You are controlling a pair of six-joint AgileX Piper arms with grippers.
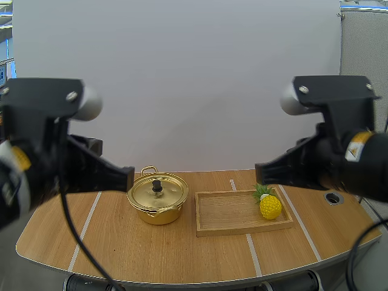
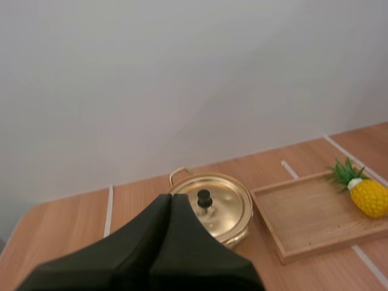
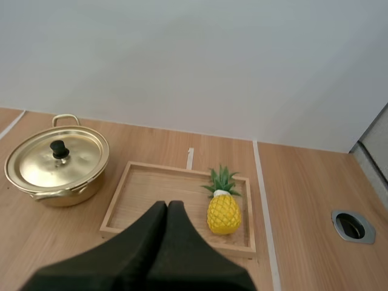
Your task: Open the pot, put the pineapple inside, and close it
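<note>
The wooden table carries everything the job needs, laid out in a row so that each arm has its own share. Take the pot as the marker: the wooden tray lies just beside it, on the side of my right arm, the two near but not clearly touching. That layout suggests the left arm is meant for the pot and the right for the fruit. The pot's lid sits squarely on the rim, so the opening step is not yet done. The pineapple rests inside the tray at the end farthest from the pot, crown pointing away from the arms; whether it stands or lies I cannot tell. The lid's black knob stands upright at the centre, the likely place to pinch. The left gripper hovers above and short of the pot, fingers pressed together as one dark wedge, holding nothing. The right gripper hangs high up, short of the tray, well away from the pot, likewise clenched and touching nothing.
</note>
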